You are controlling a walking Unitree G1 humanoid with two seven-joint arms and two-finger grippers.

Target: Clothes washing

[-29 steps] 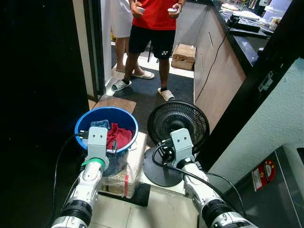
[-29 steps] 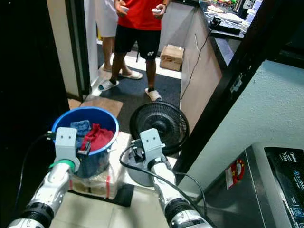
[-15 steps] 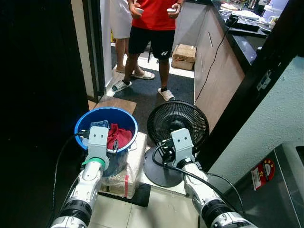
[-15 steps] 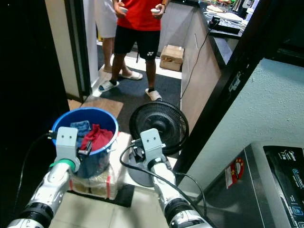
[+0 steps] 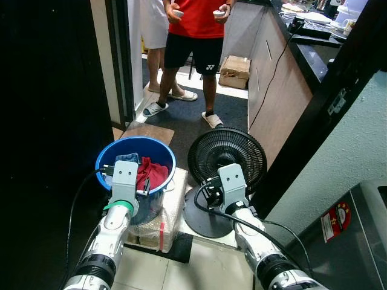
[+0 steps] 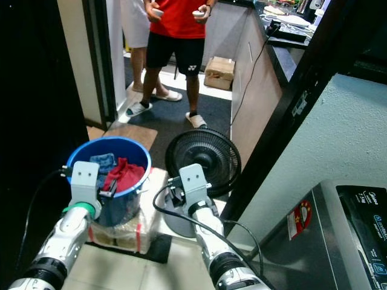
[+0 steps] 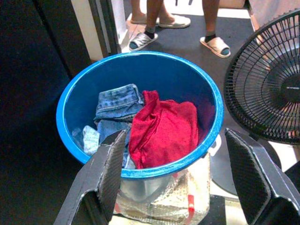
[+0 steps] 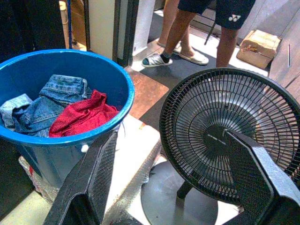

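Note:
A blue bucket (image 5: pixel 136 139) stands on a plastic-wrapped block (image 5: pixel 164 219) on the floor. A red cloth (image 7: pixel 161 122) and blue jeans (image 7: pixel 117 101) lie inside it. My left gripper (image 7: pixel 176 136) hovers just in front of the bucket's near rim, open wide, with nothing between its fingers (image 7: pixel 108 173). My right gripper (image 8: pixel 171 136) is held beside it, in front of a black fan (image 5: pixel 227 160), also open and empty. The top of a grey washing machine (image 5: pixel 363 241) shows at the lower right.
Two people (image 5: pixel 196 24) stand in the passage beyond the bucket, near a cardboard box (image 5: pixel 234 71). A wooden counter (image 5: pixel 284 84) runs along the right. A dark door (image 5: pixel 48 121) is on the left and a black post (image 5: pixel 320 115) on the right.

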